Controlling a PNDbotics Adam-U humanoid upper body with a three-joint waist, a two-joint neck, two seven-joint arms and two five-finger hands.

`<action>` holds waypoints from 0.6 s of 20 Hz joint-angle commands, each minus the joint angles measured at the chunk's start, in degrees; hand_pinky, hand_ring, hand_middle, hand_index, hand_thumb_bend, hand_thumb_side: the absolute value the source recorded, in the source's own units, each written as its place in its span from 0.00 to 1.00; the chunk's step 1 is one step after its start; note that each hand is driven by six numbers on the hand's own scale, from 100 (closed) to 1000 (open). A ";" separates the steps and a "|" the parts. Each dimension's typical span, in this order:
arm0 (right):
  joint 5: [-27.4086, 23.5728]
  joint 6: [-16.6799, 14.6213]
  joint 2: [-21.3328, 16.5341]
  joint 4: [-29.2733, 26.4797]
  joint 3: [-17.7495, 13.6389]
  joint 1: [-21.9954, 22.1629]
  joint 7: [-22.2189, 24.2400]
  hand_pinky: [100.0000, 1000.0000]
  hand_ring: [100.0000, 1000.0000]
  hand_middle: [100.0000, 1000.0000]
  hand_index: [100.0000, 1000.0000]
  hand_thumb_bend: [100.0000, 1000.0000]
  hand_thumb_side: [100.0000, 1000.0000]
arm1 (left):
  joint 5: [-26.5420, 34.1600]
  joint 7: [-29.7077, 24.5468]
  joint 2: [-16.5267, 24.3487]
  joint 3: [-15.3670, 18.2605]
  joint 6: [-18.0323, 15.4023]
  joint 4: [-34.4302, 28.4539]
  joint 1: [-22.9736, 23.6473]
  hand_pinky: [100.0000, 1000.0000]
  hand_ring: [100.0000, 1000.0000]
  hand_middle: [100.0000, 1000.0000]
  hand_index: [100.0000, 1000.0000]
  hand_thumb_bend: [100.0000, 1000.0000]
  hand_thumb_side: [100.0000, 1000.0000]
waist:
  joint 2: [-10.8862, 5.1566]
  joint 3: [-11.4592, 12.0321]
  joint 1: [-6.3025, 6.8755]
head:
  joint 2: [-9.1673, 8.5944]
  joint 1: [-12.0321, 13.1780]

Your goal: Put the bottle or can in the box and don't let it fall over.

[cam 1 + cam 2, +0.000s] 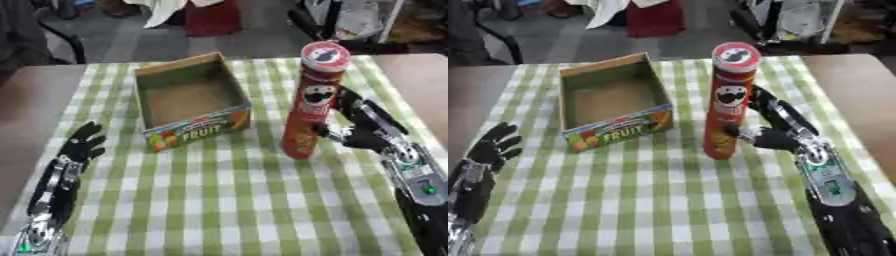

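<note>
A tall red chip can (pixel 311 102) with a red lid stands upright on the checked cloth, right of the box. The cardboard fruit box (pixel 188 100) is open-topped, with nothing inside, and sits at the cloth's far left-centre. My right hand (pixel 779 131) is against the can's right side near its lower half. Its fingers (pixel 770 107) stretch forward beside the can and its thumb (pixel 735 131) reaches onto the can's front. My left hand (pixel 80 145) rests open at the lower left, fingers forward, well away from both.
The green-and-white checked cloth (pixel 227 200) covers the middle of a brown table (pixel 31 100), with bare wood on both sides. Chairs and clutter stand beyond the far edge. A strip of cloth separates the can from the box.
</note>
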 commanded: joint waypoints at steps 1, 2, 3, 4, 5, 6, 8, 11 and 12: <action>-0.43 0.05 -0.21 0.34 -0.03 -1.61 0.06 1.00 1.00 1.00 1.00 0.63 0.39 | 0.15 -0.20 0.73 -0.13 -0.06 -0.74 -0.46 0.88 0.89 0.88 0.96 0.55 0.89 | -0.55 0.08 -0.02 | -0.13 -0.12; -0.46 0.07 -0.08 0.66 -0.12 -1.83 -0.10 1.00 1.00 1.00 1.00 0.63 0.38 | 0.16 -0.21 0.71 -0.14 -0.06 -0.74 -0.46 0.88 0.89 0.88 0.96 0.55 0.89 | -0.54 0.07 0.00 | -0.13 -0.15; -0.56 0.10 0.07 0.99 -0.22 -2.03 -0.31 1.00 1.00 1.00 1.00 0.63 0.38 | 0.17 -0.23 0.70 -0.16 -0.07 -0.74 -0.46 0.88 0.89 0.88 0.96 0.55 0.89 | -0.53 0.08 0.02 | -0.13 -0.18; -0.66 0.13 0.23 1.32 -0.32 -2.22 -0.57 1.00 1.00 1.00 1.00 0.63 0.38 | 0.17 -0.25 0.68 -0.16 -0.07 -0.74 -0.45 0.88 0.89 0.88 0.96 0.55 0.89 | -0.51 0.09 0.05 | -0.14 -0.22; -0.73 0.13 0.35 1.58 -0.38 -2.37 -0.79 1.00 1.00 1.00 1.00 0.63 0.38 | 0.17 -0.26 0.67 -0.17 -0.07 -0.73 -0.44 0.88 0.89 0.88 0.96 0.56 0.89 | -0.50 0.11 0.07 | -0.14 -0.24; -0.76 0.15 0.51 1.83 -0.43 -2.52 -1.02 1.00 1.00 1.00 1.00 0.63 0.38 | 0.18 -0.27 0.65 -0.17 -0.07 -0.73 -0.43 0.88 0.89 0.88 0.96 0.56 0.89 | -0.50 0.13 0.11 | -0.11 -0.28; -0.75 0.23 0.90 2.26 -0.58 -2.75 -1.51 1.00 1.00 1.00 1.00 0.63 0.37 | 0.20 -0.26 0.64 -0.15 -0.06 -0.72 -0.41 0.88 0.89 0.88 0.96 0.55 0.89 | -0.48 0.13 0.15 | -0.08 -0.33; -0.75 0.33 1.68 2.59 -0.82 -3.05 -2.25 1.00 1.00 1.00 1.00 0.63 0.37 | 0.21 -0.31 0.60 -0.19 -0.06 -0.69 -0.40 0.88 0.89 0.89 0.97 0.55 0.89 | -0.47 0.11 0.19 | -0.06 -0.40; -0.70 0.37 1.89 2.64 -0.86 -3.14 -2.42 1.00 1.00 1.00 1.00 0.62 0.37 | 0.21 -0.34 0.58 -0.19 -0.07 -0.69 -0.40 0.88 0.89 0.89 0.97 0.55 0.89 | -0.47 0.13 0.21 | -0.05 -0.42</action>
